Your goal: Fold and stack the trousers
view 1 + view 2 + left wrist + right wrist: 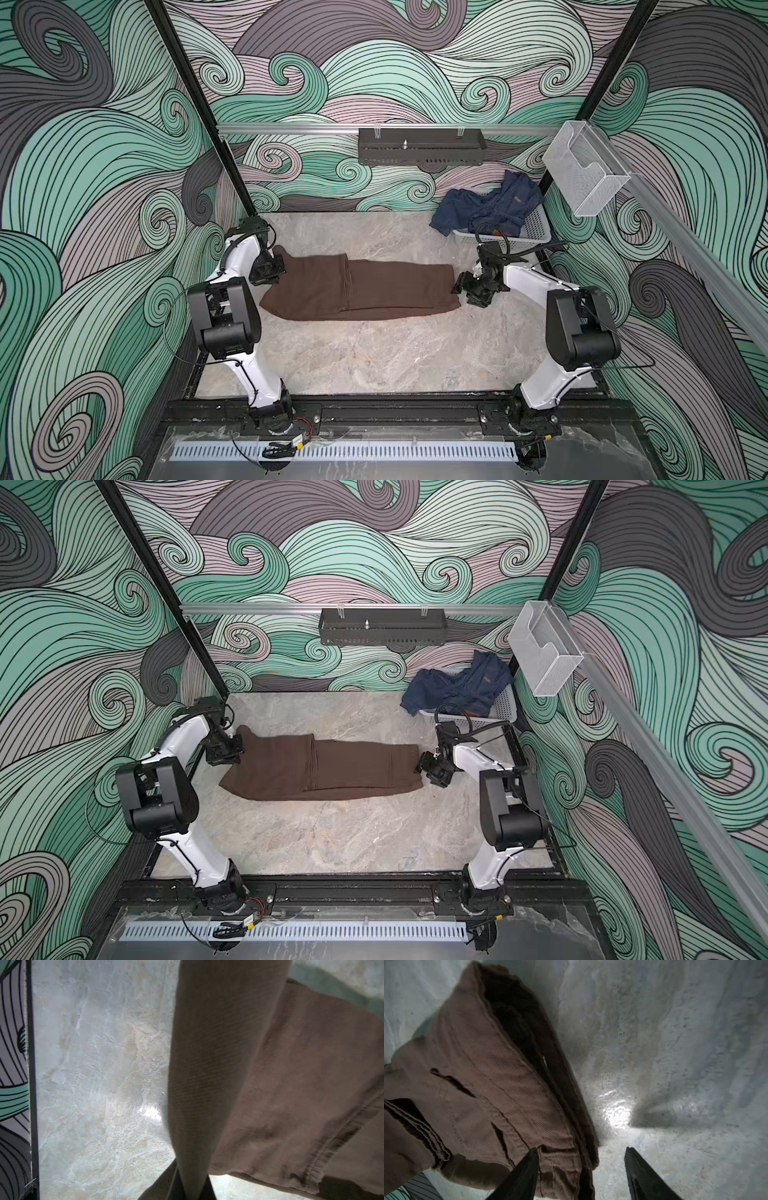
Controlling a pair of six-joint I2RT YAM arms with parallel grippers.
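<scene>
From above, the left gripper point(272, 267) hid its jaws; its wrist view showed them clenched on the trousers point(291, 1084). The right gripper point(581, 1149) hung released astride their edge.

White arms point(261, 374) carry bulky black joints point(226, 320), looping black cables point(494, 235), and a black-fingered right hand point(581, 1149).

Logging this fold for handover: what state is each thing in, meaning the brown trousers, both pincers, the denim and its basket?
Dark brown soft-fabric trousers: partly folded, lying along the grey marbled table.
Left pincer: shut, pinching a fold of the trousers.
Right pincer: open at the trousers' waist end, holding nothing.
White slotted plastic basket: upright, on the table.
Dark blue denim garments: unfolded, heaped, spilling over the basket rim.
</scene>
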